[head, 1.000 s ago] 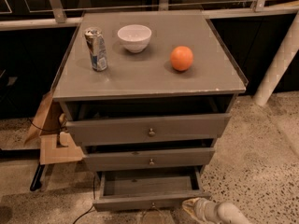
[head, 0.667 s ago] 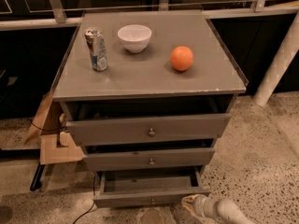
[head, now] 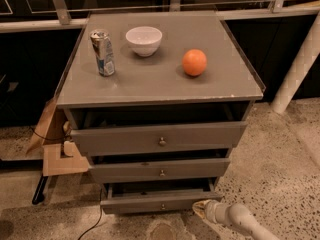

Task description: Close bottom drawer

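Camera view: grey cabinet (head: 160, 100) with three drawers, none fully home; the bottom drawer (head: 135, 204) is the lowest one with the slimmest front, pulled out with a dark gap above its front panel; its small round knob (head: 162, 206) sits at centre; the gripper (head: 200, 209) is low at the right end of that front, just beside or touching it, can't say which; the arm (head: 240, 220) runs off to the lower right; whether the gripper is wide or narrow, I cannot tell. Handling, my read: stiff wooden box, rigid front, likely light to move; no grasp needed, a flat push on the panel should do it; best near the knob, since pushing at the right end could skew it and make it bind; painted face may be a bit slick, so push square. Counts: three drawers (top drawer (head: 120, 140), middle drawer (head: 120, 171), bottom), three knobs, one per drawer; on the tabletop (head: 150, 81) one can (head: 102, 52), one white bowl (head: 144, 39), one orange (head: 194, 62); one cardboard box (head: 62, 159) on the floor at left; one gripper.
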### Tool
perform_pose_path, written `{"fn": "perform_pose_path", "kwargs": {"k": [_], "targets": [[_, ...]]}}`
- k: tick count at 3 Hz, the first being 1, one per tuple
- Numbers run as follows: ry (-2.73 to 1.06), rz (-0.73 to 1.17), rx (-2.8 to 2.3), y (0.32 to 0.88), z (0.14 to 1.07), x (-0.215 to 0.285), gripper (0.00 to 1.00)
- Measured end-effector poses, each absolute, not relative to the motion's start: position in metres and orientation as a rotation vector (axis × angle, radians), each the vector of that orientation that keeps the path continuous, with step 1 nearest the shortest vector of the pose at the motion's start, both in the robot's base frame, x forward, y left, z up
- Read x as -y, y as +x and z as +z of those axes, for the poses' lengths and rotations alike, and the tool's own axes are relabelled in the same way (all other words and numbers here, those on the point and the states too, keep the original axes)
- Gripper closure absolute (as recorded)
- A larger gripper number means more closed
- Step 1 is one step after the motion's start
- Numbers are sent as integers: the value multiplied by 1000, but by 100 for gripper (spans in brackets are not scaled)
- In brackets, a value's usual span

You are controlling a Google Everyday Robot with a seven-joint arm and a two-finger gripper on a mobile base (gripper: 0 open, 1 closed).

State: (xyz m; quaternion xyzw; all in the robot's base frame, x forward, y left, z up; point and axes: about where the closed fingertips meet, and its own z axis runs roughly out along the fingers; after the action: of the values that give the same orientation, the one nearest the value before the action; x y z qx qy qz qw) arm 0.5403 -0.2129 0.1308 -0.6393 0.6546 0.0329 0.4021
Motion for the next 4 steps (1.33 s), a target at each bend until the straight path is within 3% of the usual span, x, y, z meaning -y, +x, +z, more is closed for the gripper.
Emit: {"fn": "perform_pose_path", "kwargs": {"k": [4], "targets": [[-1677,113,-1606,602,126,179,100]]}}
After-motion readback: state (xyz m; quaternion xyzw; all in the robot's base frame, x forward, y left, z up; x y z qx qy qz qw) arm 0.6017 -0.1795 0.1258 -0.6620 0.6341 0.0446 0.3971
